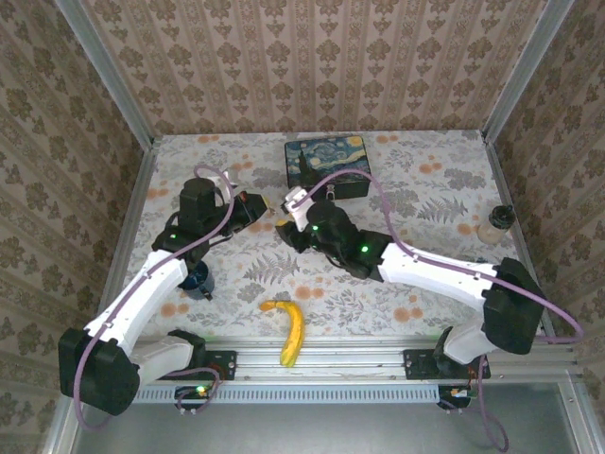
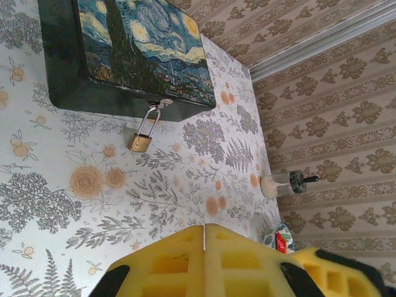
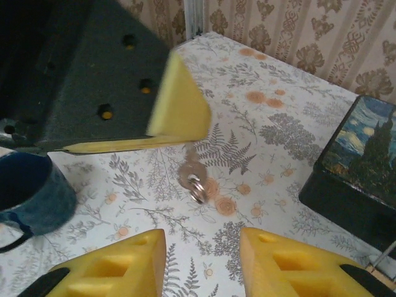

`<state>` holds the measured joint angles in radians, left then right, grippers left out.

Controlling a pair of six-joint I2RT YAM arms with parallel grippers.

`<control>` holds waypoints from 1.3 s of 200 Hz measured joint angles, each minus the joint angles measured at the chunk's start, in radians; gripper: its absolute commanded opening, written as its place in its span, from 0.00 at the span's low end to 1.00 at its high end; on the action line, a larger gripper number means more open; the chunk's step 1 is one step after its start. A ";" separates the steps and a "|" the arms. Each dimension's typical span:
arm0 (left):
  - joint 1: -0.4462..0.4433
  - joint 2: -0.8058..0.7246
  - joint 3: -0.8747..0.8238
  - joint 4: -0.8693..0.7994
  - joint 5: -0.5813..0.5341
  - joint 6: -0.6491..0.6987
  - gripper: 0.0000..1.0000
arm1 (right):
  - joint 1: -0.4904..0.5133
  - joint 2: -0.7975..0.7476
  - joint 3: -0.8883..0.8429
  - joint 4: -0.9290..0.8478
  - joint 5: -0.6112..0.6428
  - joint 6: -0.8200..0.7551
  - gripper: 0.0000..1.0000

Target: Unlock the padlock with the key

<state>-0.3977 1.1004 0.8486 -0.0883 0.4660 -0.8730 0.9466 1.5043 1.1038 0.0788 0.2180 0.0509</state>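
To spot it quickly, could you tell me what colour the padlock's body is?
Padlock: brass-gold, best in left wrist view.

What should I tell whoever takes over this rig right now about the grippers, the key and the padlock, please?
Left gripper: shut, apparently pinching the key, which hangs with its ring below the fingertips.
Right gripper: open and empty, facing the key.
Padlock: hooked through the hasp of the painted tin box; the shackle looks closed and nothing touches it.
Done: the key seems to be in the left gripper.
Left: bring the key to the padlock, insert, turn, free the shackle. The right gripper is about to take the key from the left gripper.
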 measured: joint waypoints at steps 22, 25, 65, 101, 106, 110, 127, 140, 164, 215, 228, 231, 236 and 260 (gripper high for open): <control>0.000 0.000 -0.001 -0.004 0.000 -0.025 0.00 | 0.026 0.061 0.044 0.000 0.034 -0.061 0.42; 0.000 0.000 -0.002 -0.004 0.000 -0.027 0.00 | 0.028 0.068 0.049 0.000 0.039 -0.070 0.43; -0.001 0.000 -0.002 -0.020 0.001 -0.043 0.00 | 0.041 0.117 0.085 0.003 0.075 -0.138 0.46; -0.002 -0.005 -0.003 -0.043 0.015 -0.048 0.00 | 0.040 0.157 0.119 0.027 0.120 -0.184 0.45; -0.002 -0.006 -0.003 -0.046 0.018 -0.048 0.00 | 0.040 0.161 0.124 0.030 0.125 -0.188 0.45; -0.003 -0.008 -0.003 -0.049 0.020 -0.048 0.00 | 0.040 0.164 0.126 0.031 0.128 -0.195 0.45; -0.005 -0.017 -0.003 -0.052 0.019 -0.047 0.00 | 0.040 0.179 0.138 0.031 0.139 -0.212 0.44; -0.008 -0.024 -0.003 -0.054 0.020 -0.047 0.00 | 0.040 0.196 0.148 0.034 0.145 -0.220 0.38; -0.004 -0.026 -0.005 -0.054 0.006 -0.047 0.00 | 0.040 0.211 0.161 0.043 0.147 -0.223 0.18; 0.000 -0.032 -0.009 -0.053 0.001 -0.048 0.00 | 0.040 0.217 0.165 0.045 0.152 -0.232 0.00; 0.000 -0.033 -0.010 -0.053 0.001 -0.048 0.00 | 0.040 0.217 0.165 0.045 0.151 -0.232 0.00; 0.000 -0.034 -0.011 -0.053 0.001 -0.048 0.00 | 0.040 0.217 0.165 0.045 0.151 -0.232 0.00; 0.000 -0.034 -0.012 -0.050 0.001 -0.048 0.01 | 0.040 0.217 0.165 0.045 0.151 -0.232 0.00; 0.002 -0.040 -0.027 -0.027 0.005 -0.061 0.28 | 0.034 0.217 0.163 0.044 0.139 -0.227 0.00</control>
<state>-0.3962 1.0599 0.8211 -0.1150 0.4706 -0.9344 0.9810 1.7218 1.2671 0.1230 0.3573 -0.1764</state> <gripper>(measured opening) 0.161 0.073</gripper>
